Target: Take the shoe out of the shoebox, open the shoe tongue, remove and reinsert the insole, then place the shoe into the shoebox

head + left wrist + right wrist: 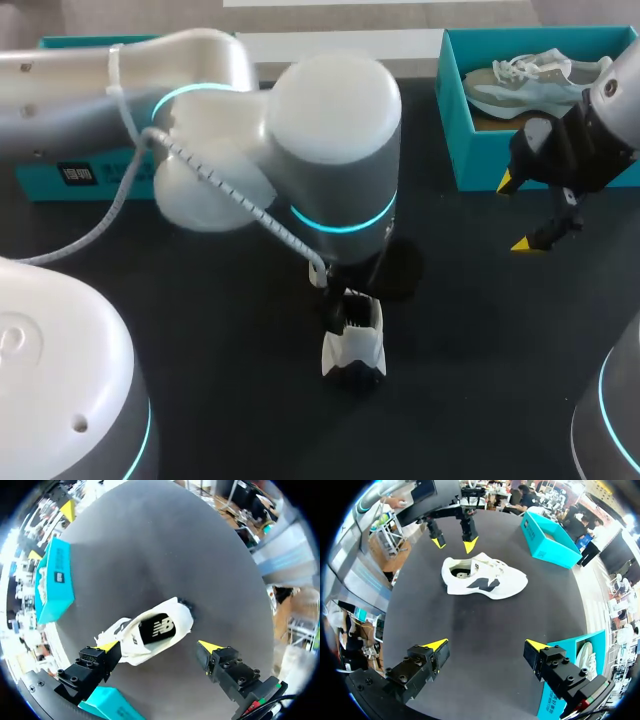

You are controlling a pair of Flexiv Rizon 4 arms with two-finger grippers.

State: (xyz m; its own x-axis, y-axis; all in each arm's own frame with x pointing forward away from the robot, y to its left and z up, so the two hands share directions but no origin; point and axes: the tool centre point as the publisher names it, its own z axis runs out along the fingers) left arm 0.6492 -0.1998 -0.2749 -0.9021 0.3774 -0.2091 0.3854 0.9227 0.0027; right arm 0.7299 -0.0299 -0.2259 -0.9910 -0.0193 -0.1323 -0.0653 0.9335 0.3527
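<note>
In the head view, the shoe (351,350) stands on the dark bench (220,380) near its middle, outside the shoebox (455,140). The shoebox lies at the far right and has a second shoe (540,82) inside. The left arm (330,150) hangs directly over the shoe and hides part of it. The right end effector (515,213) is just beside the shoebox and well apart from the shoe. Its fingers are spread, with nothing between them.

In the left wrist view, the left end effector (159,646) is spread wide and pinches nothing. The shoe lies just ahead of it, in the gap between the two fingers. One tip is at the laced part and the other tip is apart from the shoe. The long axis of the shoe runs slantwise across this gap.

In the right wrist view, the shoe rests on its sole, ahead of the right end effector and well apart from it. Its long axis lies crosswise to that end effector. The yellow tips of the left end effector hang just above the heel end, where the opening is.

I judge that the left arm is much nearer, so opening the tongue would fall to it, by coming down along the opening. The right arm would first have to cross the bench.
</note>
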